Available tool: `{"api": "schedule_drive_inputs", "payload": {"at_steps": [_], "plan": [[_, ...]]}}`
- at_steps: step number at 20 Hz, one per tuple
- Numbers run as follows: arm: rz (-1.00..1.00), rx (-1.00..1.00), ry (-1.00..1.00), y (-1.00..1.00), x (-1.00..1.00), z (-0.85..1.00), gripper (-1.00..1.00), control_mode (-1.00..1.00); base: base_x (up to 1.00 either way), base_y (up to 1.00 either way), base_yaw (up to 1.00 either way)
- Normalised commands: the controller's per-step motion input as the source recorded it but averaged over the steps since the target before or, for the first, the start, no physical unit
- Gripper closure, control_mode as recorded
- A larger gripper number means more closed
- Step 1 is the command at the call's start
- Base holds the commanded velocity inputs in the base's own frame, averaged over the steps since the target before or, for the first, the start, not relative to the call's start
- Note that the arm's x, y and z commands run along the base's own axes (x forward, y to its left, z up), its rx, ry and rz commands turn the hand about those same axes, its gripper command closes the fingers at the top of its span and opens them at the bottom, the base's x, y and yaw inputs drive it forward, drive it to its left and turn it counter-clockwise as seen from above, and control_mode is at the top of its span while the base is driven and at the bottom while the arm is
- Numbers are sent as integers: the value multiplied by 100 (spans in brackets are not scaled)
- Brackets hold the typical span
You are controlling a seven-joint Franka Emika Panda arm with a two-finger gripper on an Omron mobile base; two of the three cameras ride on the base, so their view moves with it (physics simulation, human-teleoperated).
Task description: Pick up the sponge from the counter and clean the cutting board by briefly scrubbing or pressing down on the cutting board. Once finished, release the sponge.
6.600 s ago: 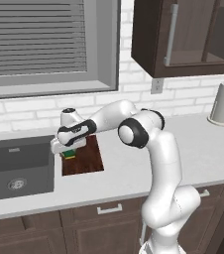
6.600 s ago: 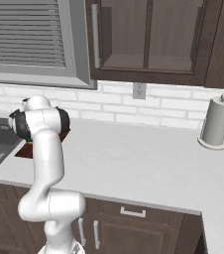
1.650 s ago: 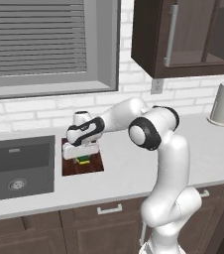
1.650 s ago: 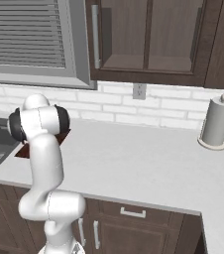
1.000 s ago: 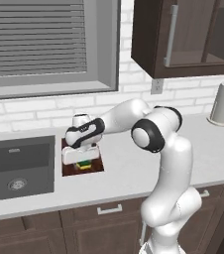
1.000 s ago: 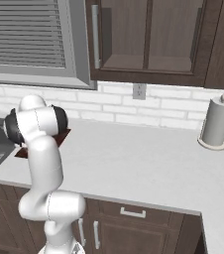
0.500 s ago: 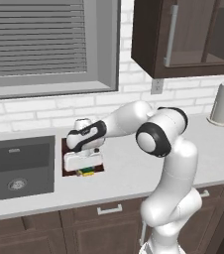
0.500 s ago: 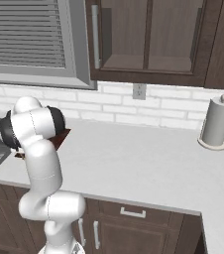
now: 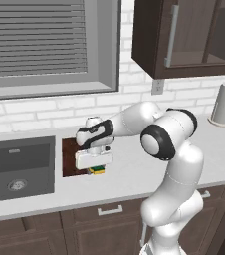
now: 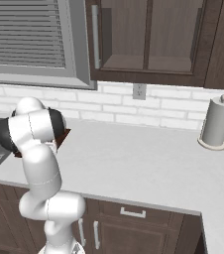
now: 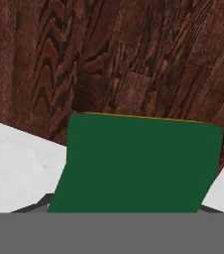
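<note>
Since the earlier frames, we have drawn the gripper (image 9: pixel 96 169) from the left edge of the cutting board (image 9: pixel 70 158) to its near right corner, low over the surface. The jaws are closed on the sponge (image 9: pixel 97 170), which sits green side up at the board's near right corner; in the hand view the sponge (image 11: pixel 136 163) covers the corner, with the counter (image 11: pixel 20 158) showing on either side.

Progress, as we judge it: pickup is done and the sponge is on or just above the board, so scrubbing is under way or nearly complete. Whether the sponge presses on the wood we cannot tell. What remains is any last pressing stroke, then opening the jaws to release the sponge.

Nearest the base run the cabinet doors (image 9: pixel 109 219) below the counter (image 9: pixel 134 172). To the left of the board lies the sink basin (image 9: pixel 17 167). Far to the right, against the brick wall, stands a paper towel roll (image 9: pixel 223 103), well apart from the work. Nothing obstructs the board.
</note>
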Motion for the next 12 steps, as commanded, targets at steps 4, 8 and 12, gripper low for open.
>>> {"api": "schedule_drive_inputs", "payload": {"at_steps": [4,8,12], "plan": [[0,0,13,-49,-13,-3,100,-100,0,0,0],[0,0,14,-27,-5,-5,100,-100,0,0,0],[0,0,11,1,0,0,100,-100,0,0,0]]}}
